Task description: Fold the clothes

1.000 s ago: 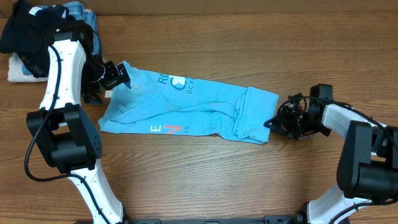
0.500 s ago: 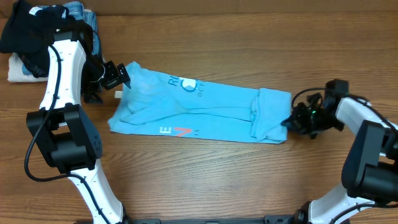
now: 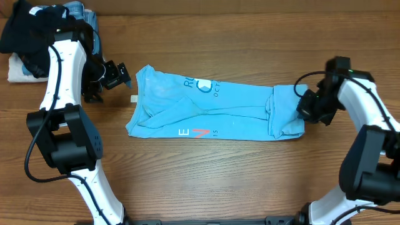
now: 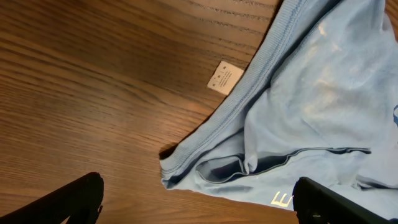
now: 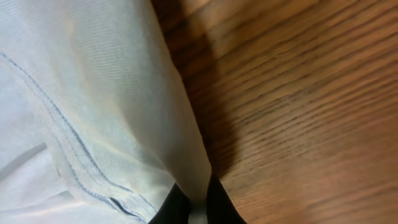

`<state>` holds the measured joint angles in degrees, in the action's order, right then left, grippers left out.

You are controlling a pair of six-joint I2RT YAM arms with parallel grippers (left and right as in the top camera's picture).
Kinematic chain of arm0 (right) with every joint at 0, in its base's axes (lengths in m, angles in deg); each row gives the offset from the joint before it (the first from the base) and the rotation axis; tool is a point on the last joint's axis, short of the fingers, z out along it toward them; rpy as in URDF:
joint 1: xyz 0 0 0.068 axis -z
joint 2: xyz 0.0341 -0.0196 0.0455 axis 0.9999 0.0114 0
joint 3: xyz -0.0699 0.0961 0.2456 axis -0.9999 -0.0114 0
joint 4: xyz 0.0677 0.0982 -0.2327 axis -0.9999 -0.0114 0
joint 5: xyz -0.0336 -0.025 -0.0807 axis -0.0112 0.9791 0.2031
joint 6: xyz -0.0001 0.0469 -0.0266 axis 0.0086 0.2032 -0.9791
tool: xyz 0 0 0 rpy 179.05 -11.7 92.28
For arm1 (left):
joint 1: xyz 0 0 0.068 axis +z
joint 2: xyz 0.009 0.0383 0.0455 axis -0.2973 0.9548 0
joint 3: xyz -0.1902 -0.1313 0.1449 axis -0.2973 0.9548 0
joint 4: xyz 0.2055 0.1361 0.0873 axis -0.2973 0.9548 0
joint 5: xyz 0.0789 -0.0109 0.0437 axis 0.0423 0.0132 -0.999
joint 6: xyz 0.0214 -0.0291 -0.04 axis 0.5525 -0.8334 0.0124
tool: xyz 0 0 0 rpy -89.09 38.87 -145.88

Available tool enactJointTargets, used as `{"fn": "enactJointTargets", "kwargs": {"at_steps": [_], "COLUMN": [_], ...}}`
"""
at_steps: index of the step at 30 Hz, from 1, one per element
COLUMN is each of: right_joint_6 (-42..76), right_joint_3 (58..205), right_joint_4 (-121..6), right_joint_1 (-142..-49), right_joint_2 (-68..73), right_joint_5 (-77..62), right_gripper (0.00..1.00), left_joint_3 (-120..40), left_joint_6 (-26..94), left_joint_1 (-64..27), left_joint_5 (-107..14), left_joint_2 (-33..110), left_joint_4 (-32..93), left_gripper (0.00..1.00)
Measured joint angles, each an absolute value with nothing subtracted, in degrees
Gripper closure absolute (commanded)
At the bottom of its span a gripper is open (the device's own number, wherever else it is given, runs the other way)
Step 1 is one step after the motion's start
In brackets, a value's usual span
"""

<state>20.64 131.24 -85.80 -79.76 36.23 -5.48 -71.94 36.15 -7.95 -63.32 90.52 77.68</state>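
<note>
The clothes, a light sky-blue T-shirt (image 3: 219, 112), lie stretched left to right across the middle of the wooden table, with red-and-white lettering (image 3: 194, 132) along the near edge. My right gripper (image 3: 304, 107) is shut on the shirt's right end. In the right wrist view the fabric (image 5: 93, 106) runs down into the pinched gripper (image 5: 198, 208). My left gripper (image 3: 123, 76) is open just left of the shirt's left end and holds nothing. In the left wrist view the hem (image 4: 249, 81) lies ahead, between the wide-apart fingertips (image 4: 78, 199).
A pile with a black garment (image 3: 31, 28) and denim jeans (image 3: 78, 9) sits at the far left corner, behind the left arm. A small white tag (image 4: 224, 76) lies on the wood beside the shirt's hem.
My right gripper has dragged the shirt to the right and slightly up the table. The shirt's left end has slid away from the left gripper, which has stayed in place.
</note>
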Motion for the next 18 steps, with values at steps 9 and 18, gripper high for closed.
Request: {"fn": "enactJointTargets", "kwargs": {"at_steps": [9, 18], "right_joint_6": [24.48, 29.6], "right_joint_3": [133.91, 134.21], "right_joint_4": [-88.1, -88.64], "right_joint_1": [-90.56, -101.34], "right_joint_2": [31.16, 31.1], "right_joint_5": [5.01, 13.14], "right_gripper": [0.96, 0.96], "left_joint_3": [-71.94, -71.94], "left_joint_6": [36.15, 36.15], "left_joint_1": [-7.95, -7.95], "left_joint_5": [-63.32, -63.32], "left_joint_2": [90.52, 90.52], "left_joint_4": [77.48, 77.48], "left_gripper": [0.0, 0.0]}}
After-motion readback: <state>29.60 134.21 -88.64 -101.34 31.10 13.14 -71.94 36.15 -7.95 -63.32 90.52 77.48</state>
